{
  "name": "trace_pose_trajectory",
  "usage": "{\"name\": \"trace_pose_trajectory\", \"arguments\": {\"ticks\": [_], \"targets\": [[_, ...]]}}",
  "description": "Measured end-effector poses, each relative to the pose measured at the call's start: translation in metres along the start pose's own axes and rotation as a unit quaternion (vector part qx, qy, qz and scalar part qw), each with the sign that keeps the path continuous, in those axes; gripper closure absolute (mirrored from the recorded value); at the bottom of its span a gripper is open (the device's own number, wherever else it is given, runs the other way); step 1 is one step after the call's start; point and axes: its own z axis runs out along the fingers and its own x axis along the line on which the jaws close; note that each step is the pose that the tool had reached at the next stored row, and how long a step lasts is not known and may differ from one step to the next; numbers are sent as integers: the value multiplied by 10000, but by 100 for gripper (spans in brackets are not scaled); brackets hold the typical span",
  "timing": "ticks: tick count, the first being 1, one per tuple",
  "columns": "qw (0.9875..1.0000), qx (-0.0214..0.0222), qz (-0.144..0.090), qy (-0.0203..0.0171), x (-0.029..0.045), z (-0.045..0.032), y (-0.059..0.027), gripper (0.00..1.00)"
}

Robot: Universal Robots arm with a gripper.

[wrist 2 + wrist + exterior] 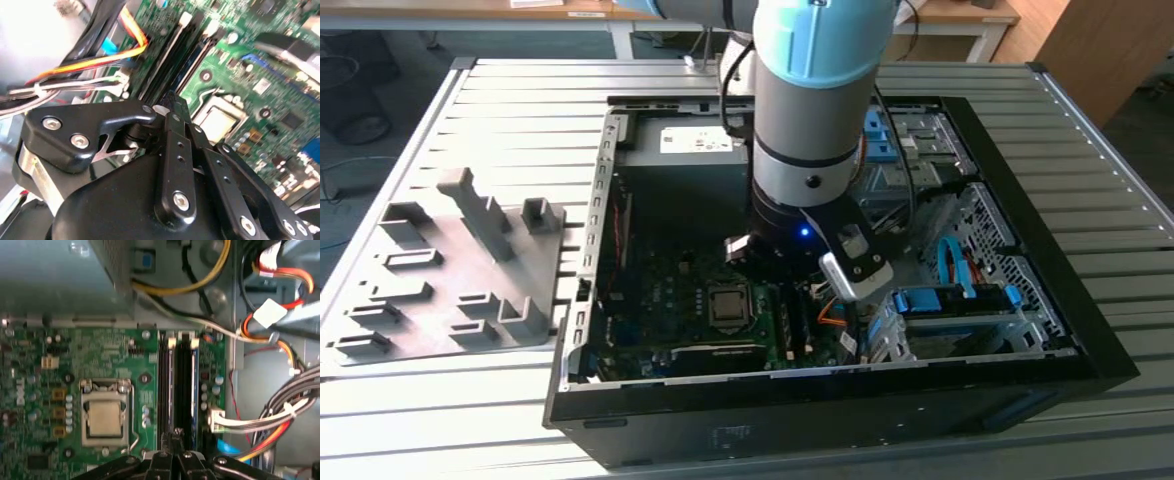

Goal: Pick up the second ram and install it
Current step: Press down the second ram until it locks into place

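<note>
The arm reaches down into the open computer case (1014, 330), which lies on its side on the slatted metal surface (520, 110). The pincer (175, 437) hangs directly over the black memory slots (179, 375), beside the square processor socket (105, 415) on the green motherboard (60, 365). In both wrist views its fingers (176, 112) are drawn together into a narrow point, their tips meeting just above the slot rows. Whether a module's edge is pinched between them cannot be told, since the linkage hides the gap.

The second ram (194, 377) appears to be the thin blue-edged strip standing in the outer slot, on the side toward the bundled cables (280, 410), with the white latches (182, 342) at the slot's far end. By that reading it is already in or at its slot, and the work looks to be at the pressing or seating stage.

Such a module is likely light and stiff, but thin and brittle at its contacts and chips. It is best held by its long top edge or short ends, kept upright and square to the slot, and pushed evenly so it does not tilt or bend
</note>
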Motion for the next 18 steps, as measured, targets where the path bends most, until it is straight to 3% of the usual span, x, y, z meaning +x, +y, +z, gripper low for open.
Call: {"name": "trace_pose_trajectory", "arguments": {"ticks": [4, 8, 18], "targets": [[10000, 77, -3, 0, 1, 30, -24, 90], [9999, 102, -5, 3, 2, 63, -26, 90], [10000, 98, -4, -1, 3, 93, -24, 90]]}}
